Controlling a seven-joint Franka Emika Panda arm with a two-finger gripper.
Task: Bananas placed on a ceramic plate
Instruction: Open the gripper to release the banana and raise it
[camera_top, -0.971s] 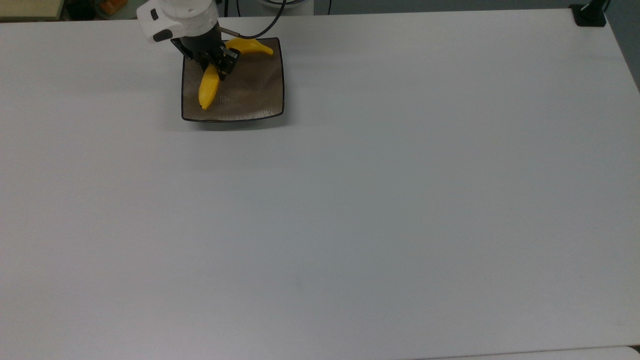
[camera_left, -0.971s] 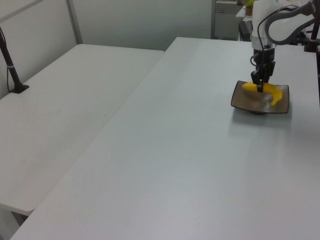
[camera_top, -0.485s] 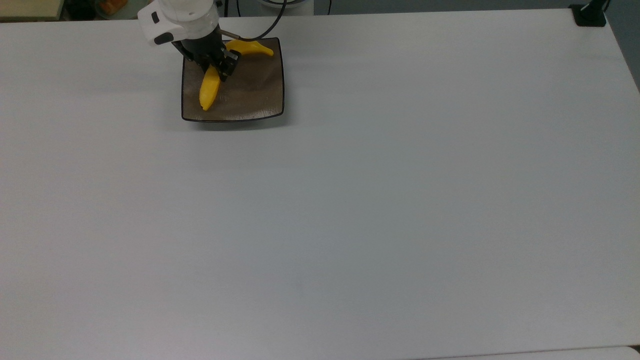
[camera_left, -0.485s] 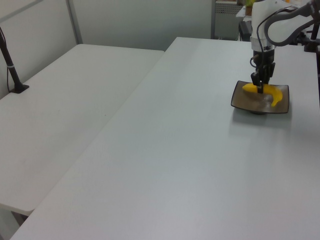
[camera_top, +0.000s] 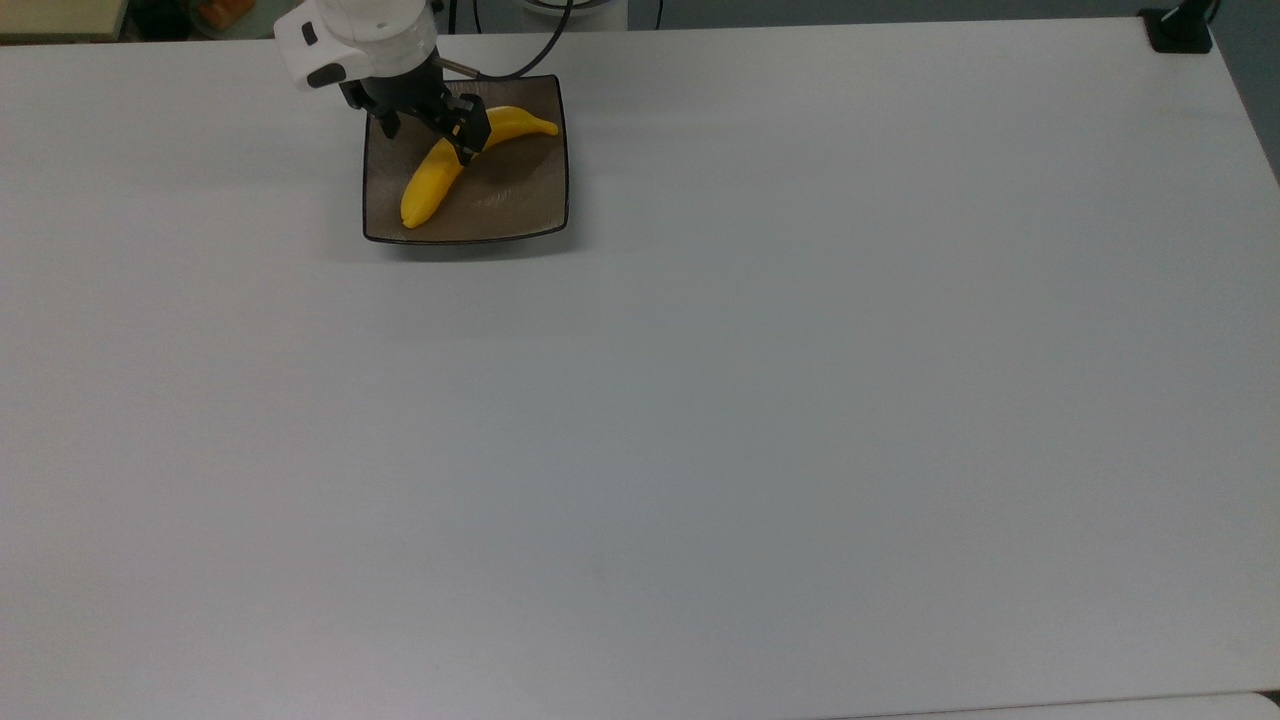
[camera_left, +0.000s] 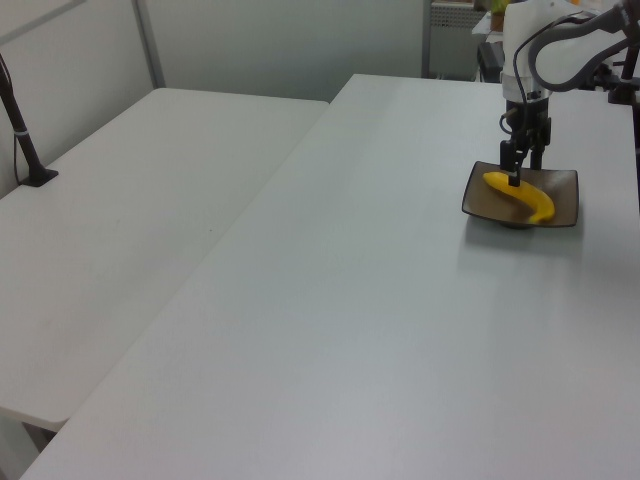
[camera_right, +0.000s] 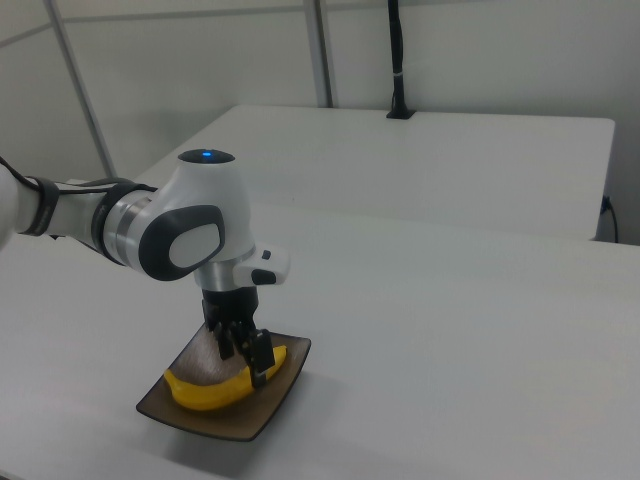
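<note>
Looking down through the top view, I see 1 banana (camera_top: 440, 172) lying flat inside the ceramic plate (camera_top: 530, 205), running from the plate's lower left toward its upper right corner. My gripper (camera_top: 432, 118) hangs just above the fruit's middle with its fingers spread and nothing between them. In the right view the plate (camera_right: 265, 416) sits on the white table (camera_right: 480, 340).

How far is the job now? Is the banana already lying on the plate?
Done: the banana lies flat inside the ceramic plate, no part over the rim. In hand: the gripper is open, its fingers standing either side of the banana's middle. Left: only to lift the arm clear of the plate.
</note>
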